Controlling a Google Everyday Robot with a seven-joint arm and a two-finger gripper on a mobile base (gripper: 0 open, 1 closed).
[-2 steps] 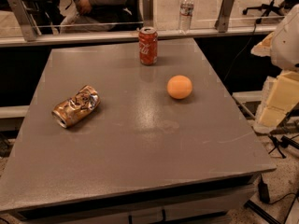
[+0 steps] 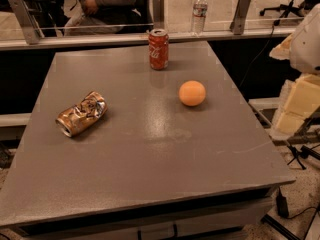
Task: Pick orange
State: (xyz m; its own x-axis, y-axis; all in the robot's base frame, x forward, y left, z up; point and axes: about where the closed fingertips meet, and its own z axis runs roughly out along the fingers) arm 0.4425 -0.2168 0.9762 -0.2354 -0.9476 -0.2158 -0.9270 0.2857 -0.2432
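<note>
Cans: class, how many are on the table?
2. A crushed can lies at the table's left; an upright red can stands at the far edge. None seems hidden. The end effector is off the table's right, beyond the orange.

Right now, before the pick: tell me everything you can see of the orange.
The orange is a small, round, pale-orange fruit with smooth skin, whole, with no stem or marks showing. It rests on the grey table, right of centre and toward the far side, and touches only the tabletop. The upright red cola can stands apart behind it to the left, and the crushed can lies well off to its left. The end effector hangs beyond the table's right edge, clear of the fruit.
</note>
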